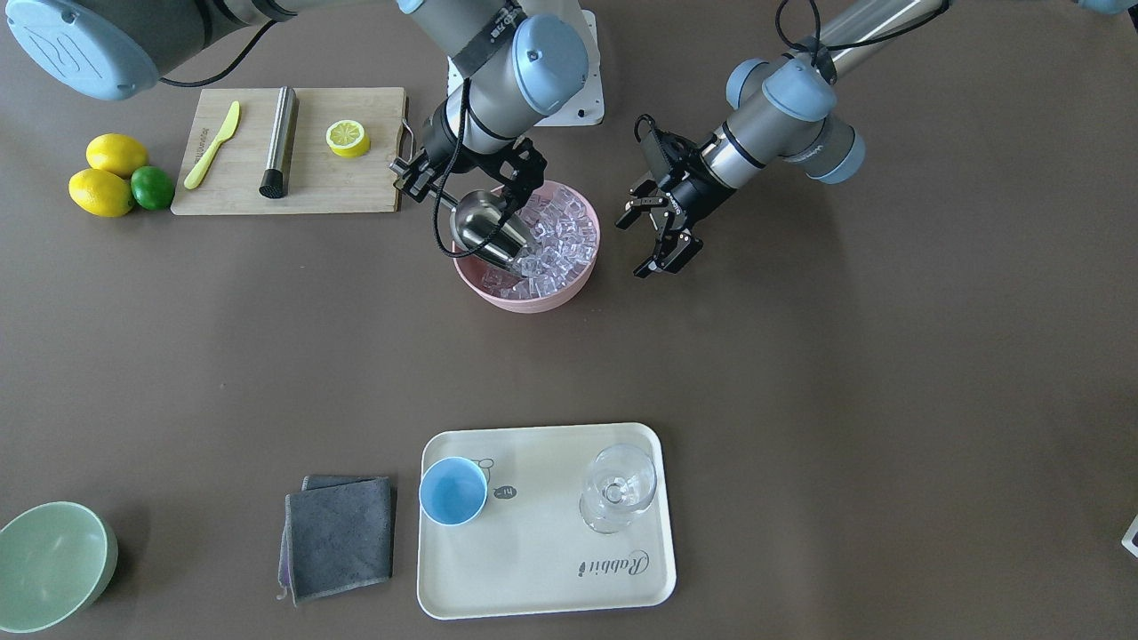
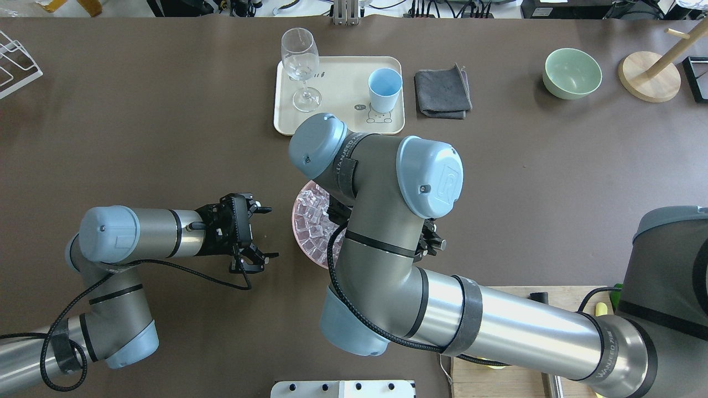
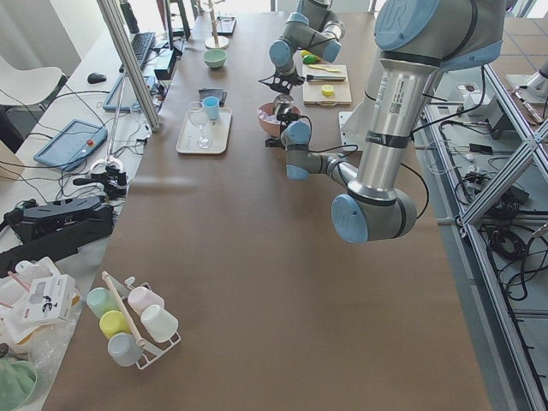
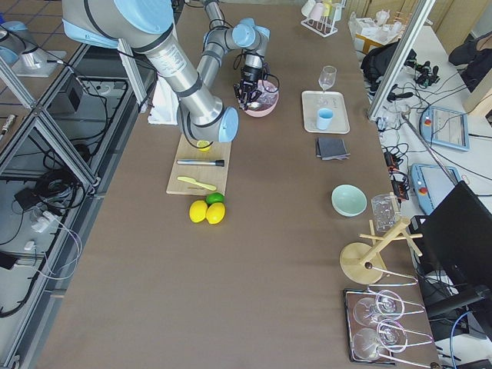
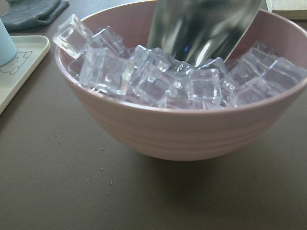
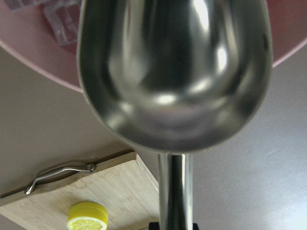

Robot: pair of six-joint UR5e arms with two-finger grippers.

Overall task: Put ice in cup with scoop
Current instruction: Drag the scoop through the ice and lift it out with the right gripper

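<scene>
Right gripper [image 1: 507, 187] is pinching the scoop [image 1: 482, 229], trough resting on ice [image 1: 560, 240] inside the bowl [image 1: 533, 302] rim; left gripper [image 1: 645, 240] is hanging open, empty, alongside

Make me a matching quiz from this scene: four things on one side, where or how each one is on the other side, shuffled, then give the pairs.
1. scoop
2. cup
3. ice
4. left hand

A. on the cream tray
B. open, holding nothing
C. piled in the pink bowl
D. gripped by the right hand

Pairs: 1-D, 2-A, 3-C, 4-B
</scene>
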